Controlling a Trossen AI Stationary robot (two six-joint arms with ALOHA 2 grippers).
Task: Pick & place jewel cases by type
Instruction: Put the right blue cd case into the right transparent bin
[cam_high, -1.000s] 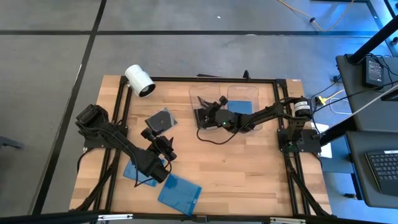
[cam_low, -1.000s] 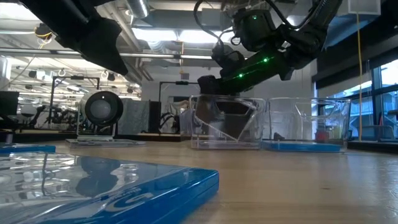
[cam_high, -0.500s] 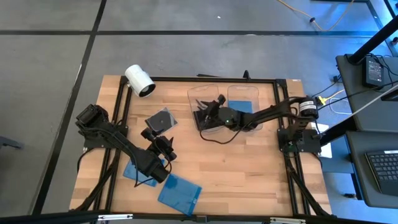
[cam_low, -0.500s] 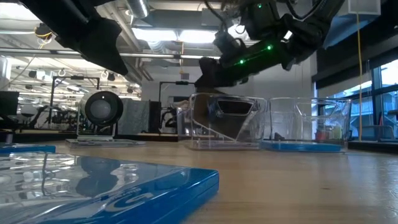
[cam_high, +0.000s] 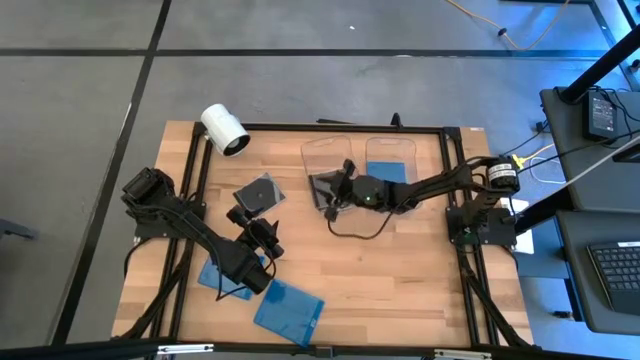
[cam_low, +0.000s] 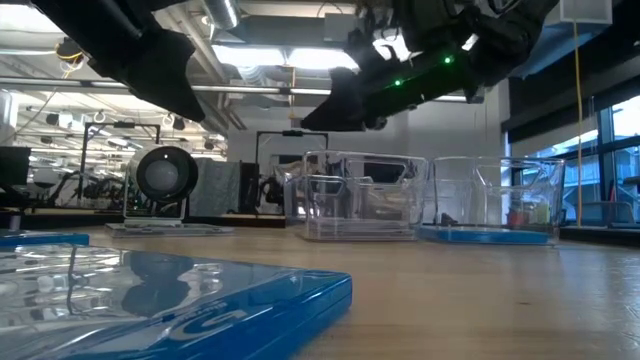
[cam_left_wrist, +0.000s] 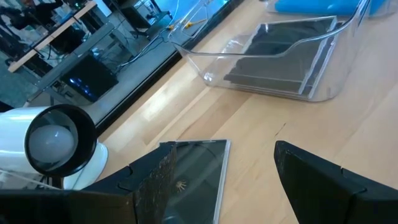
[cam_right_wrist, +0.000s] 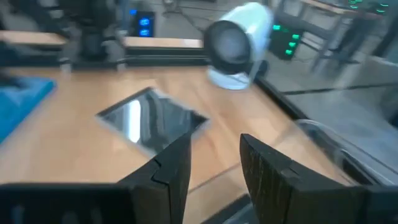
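Wooden surface (cam_high: 400, 270) carries two clear tubs: the dark case (cam_left_wrist: 273, 59) lies in the tub (cam_high: 325, 165) beneath the empty, part-open right claw (cam_high: 335, 190); a blue case (cam_high: 388, 170) fills its neighbour (cam_high: 392, 152). Left claw (cam_high: 268, 240), wide, hovers near the loose dark case (cam_high: 258, 192).

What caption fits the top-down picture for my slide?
Right gripper hangs empty over the left tub; left gripper waits open beside the dark jewel case.

Bare table (cam_high: 400, 270) stretches open across the front right. At the back, two clear tubs (cam_high: 330, 165) stand side by side, with the right gripper (cam_high: 328, 195) at the left tub's front edge. The white cylinder (cam_high: 224, 130) blocks the back-left corner. The dark jewel case (cam_high: 259, 192), left gripper (cam_high: 262, 238) and blue jewel cases (cam_high: 288, 310) crowd the front left.
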